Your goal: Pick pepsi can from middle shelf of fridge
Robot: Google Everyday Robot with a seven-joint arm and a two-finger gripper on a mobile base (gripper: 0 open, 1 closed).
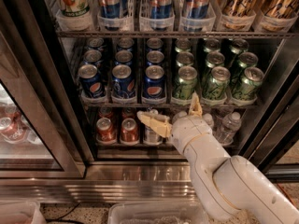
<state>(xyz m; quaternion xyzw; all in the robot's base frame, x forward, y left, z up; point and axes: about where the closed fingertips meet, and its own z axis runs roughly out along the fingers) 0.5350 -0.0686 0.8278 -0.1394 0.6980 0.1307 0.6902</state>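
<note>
The fridge stands open before me. Its middle shelf holds three lanes of dark-blue pepsi cans on the left and three lanes of green cans on the right. My gripper is open and empty, just below the shelf's front edge, under the rightmost pepsi lane and the first green lane. One finger points left, the other finger points up in front of the green cans. My white arm reaches in from the lower right.
The top shelf carries tall slim cans in clear trays. The bottom shelf has small red cans and water bottles. A closed glass door is at left, the steel base below, a clear bin on the floor.
</note>
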